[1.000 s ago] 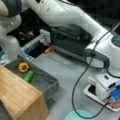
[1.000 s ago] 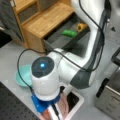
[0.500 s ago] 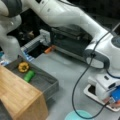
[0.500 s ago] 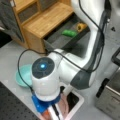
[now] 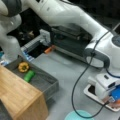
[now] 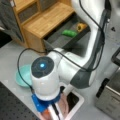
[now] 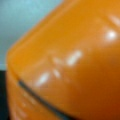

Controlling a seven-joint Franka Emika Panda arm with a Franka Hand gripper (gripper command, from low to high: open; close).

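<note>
My gripper (image 5: 111, 101) reaches down into a white tray (image 5: 90, 94) at a front view's lower right. In a front view the gripper (image 6: 57, 111) sits under the blue wrist mount, over the white tray (image 6: 79, 100), beside something pinkish-orange (image 6: 64, 106). A glossy orange surface (image 7: 75, 62) fills nearly the whole wrist view, very close to the camera. The fingertips are hidden by the arm's hand in both front views.
A grey bin (image 5: 47, 81) beside a wooden shelf unit (image 5: 17, 95) holds a yellow object (image 5: 23, 66) and a green one (image 5: 29, 75). A teal bowl (image 6: 20, 76) lies by the arm. A black box (image 5: 71, 42) stands behind. A black cable (image 5: 80, 82) loops over the table.
</note>
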